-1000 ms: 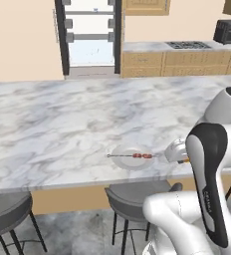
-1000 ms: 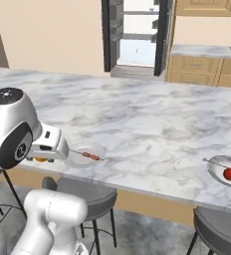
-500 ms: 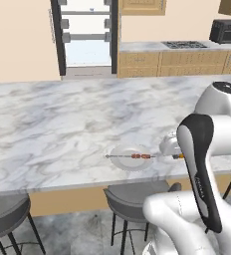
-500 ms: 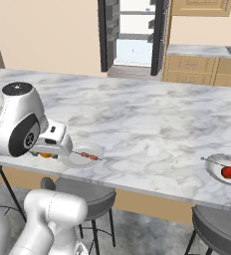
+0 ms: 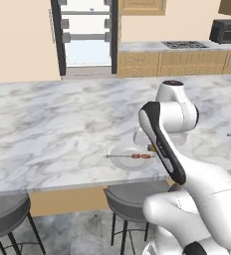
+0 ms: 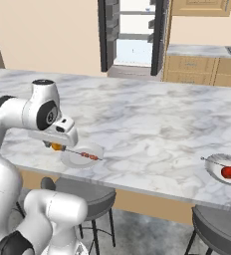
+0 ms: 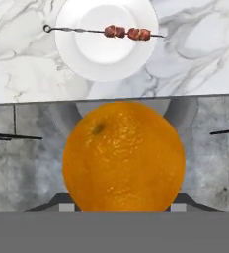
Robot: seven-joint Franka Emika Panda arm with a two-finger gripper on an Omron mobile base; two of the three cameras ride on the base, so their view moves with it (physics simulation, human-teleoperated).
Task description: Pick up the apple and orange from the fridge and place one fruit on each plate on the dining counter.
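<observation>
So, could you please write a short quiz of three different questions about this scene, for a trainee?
1. True or false: the gripper holds the orange.
2. What lies across the near plate? A) a skewer B) a spoon C) a knife
3. Fill in: the far plate carries a red ____.

Key: 1 true; 2 A, the skewer; 3 fruit.
</observation>
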